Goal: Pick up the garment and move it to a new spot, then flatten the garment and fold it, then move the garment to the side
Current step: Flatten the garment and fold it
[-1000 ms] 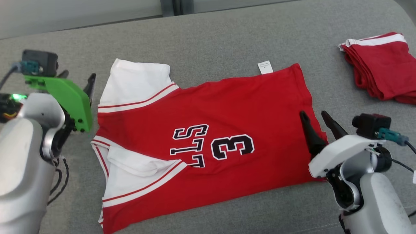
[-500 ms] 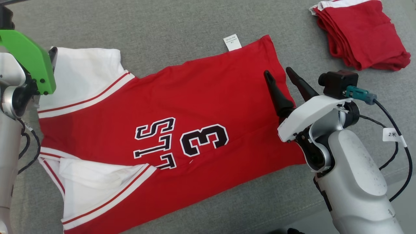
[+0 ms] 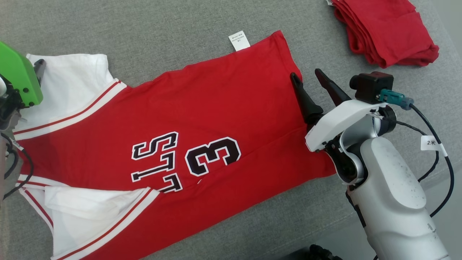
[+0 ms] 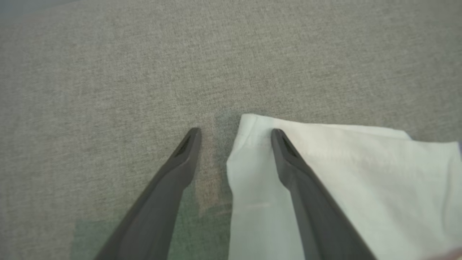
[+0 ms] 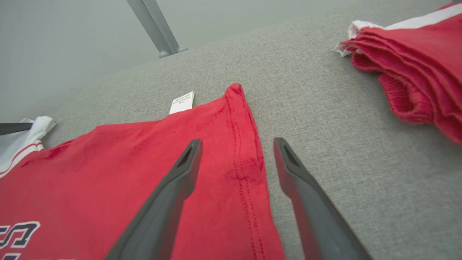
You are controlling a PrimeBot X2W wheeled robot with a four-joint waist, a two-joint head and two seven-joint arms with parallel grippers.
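Observation:
The garment is a red jersey with white sleeves and a black "3"; it lies spread flat on the grey fabric surface. My right gripper is open at the jersey's right hem. In the right wrist view the right gripper straddles that stitched hem, one finger over red cloth and one over bare grey. My left gripper is open at the corner of the white sleeve, its right finger over the sleeve and its left over the surface. Its green mount shows at the head view's left edge.
A pile of folded red garments lies at the far right, also in the right wrist view. A white label sticks out at the jersey's far edge. The surface's front edge runs by my right arm, and a tagged black cable hangs there.
The head camera has tilted and shifted, so the whole picture moved up and left. My left gripper has come over the white sleeve's corner. Both grippers stay open.

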